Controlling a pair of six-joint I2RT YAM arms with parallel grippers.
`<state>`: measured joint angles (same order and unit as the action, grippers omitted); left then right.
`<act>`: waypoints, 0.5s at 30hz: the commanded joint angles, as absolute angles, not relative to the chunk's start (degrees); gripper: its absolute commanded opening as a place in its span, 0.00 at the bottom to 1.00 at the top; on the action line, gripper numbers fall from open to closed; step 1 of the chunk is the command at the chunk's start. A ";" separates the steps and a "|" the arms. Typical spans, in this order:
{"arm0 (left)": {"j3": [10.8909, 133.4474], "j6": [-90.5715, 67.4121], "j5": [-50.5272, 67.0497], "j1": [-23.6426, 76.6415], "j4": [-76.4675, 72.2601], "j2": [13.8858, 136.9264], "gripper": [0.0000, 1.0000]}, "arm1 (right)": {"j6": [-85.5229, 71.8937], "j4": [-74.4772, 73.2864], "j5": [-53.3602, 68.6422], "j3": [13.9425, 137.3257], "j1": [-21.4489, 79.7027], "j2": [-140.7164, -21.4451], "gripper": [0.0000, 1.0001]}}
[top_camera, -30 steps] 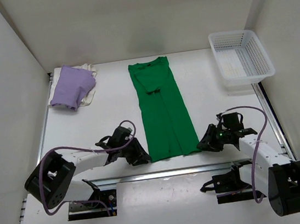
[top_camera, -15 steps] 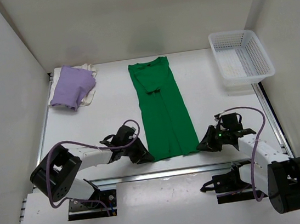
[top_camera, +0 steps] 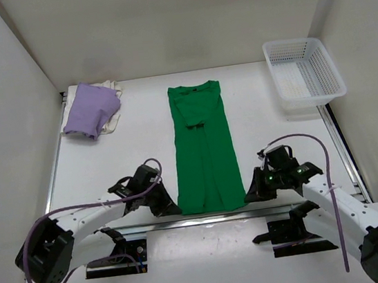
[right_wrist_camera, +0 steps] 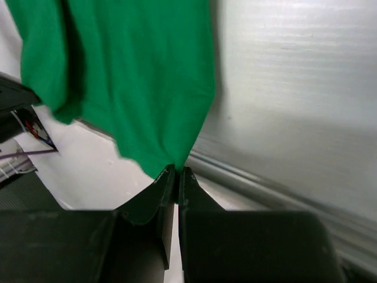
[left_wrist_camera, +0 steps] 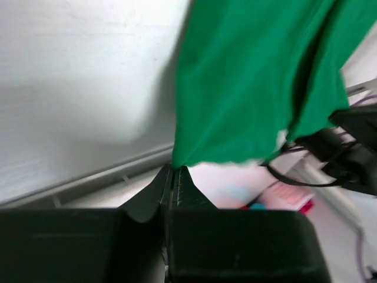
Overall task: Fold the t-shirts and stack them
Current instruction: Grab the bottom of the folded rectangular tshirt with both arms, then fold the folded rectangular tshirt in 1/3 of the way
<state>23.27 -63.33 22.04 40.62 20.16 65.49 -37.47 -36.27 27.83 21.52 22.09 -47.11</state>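
The green t-shirt [top_camera: 204, 150] lies as a long narrow strip down the middle of the table, collar at the far end. My left gripper [top_camera: 172, 208] is shut on its near left hem corner [left_wrist_camera: 177, 160]. My right gripper [top_camera: 250, 195] is shut on its near right hem corner [right_wrist_camera: 175, 164]. The hem reaches the table's near edge. The lavender t-shirt [top_camera: 89, 110] lies folded on the cream-white t-shirt [top_camera: 112, 121] at the far left.
A white lattice basket [top_camera: 303, 73] stands at the far right corner. A metal rail [top_camera: 213, 218] runs along the table's near edge, just under the hem. White walls enclose the table on three sides.
Both grippers have closed on the hem corners and pulled the green shirt toward the near edge; the strip now lies straighter and the collar end has slid nearer.
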 commanded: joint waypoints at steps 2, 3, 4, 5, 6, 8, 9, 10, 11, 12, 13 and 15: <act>30.66 -60.38 24.78 34.28 28.22 63.71 0.03 | -33.33 -40.53 24.96 34.42 19.78 -54.29 0.00; 33.89 -59.86 24.79 33.32 28.21 65.72 0.04 | -31.31 -39.91 23.66 36.37 19.25 -55.62 0.00; 37.58 -58.20 23.92 33.05 29.26 68.53 0.04 | -30.33 -39.73 23.03 39.52 18.38 -59.12 0.00; 39.53 -57.40 22.78 32.52 30.22 71.86 0.04 | -28.41 -38.68 23.29 43.38 16.72 -62.98 0.00; 43.38 -55.91 22.33 32.35 30.50 73.37 0.04 | -27.26 -37.71 24.51 44.72 15.05 -65.11 0.00; 48.15 -54.50 20.66 31.12 30.06 78.99 0.04 | -25.50 -35.53 23.47 50.95 13.80 -71.42 0.01; 51.30 -53.19 20.22 30.59 29.54 80.58 0.04 | -24.27 -35.25 23.38 53.50 13.02 -73.11 0.00; 54.37 -52.65 19.95 29.72 30.05 83.55 0.04 | -23.65 -34.37 23.73 55.18 12.66 -76.17 0.00; 55.97 -52.12 20.21 28.75 29.88 86.37 0.03 | -22.77 -34.45 23.64 57.98 11.61 -79.42 0.00; 58.94 -51.34 19.26 27.96 29.88 89.09 0.04 | -22.24 -33.93 24.43 60.62 10.12 -82.41 0.00; 61.93 -50.55 19.07 27.60 30.23 90.34 0.03 | -21.80 -33.40 24.87 61.78 9.59 -83.49 0.00; 66.26 -49.57 18.46 26.46 31.20 94.81 0.04 | -21.01 -32.26 24.87 66.42 7.83 -88.57 0.00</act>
<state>60.77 -53.12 20.56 28.16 29.32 91.55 -24.51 -35.18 24.91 61.04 10.11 -84.42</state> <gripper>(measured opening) 0.085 0.018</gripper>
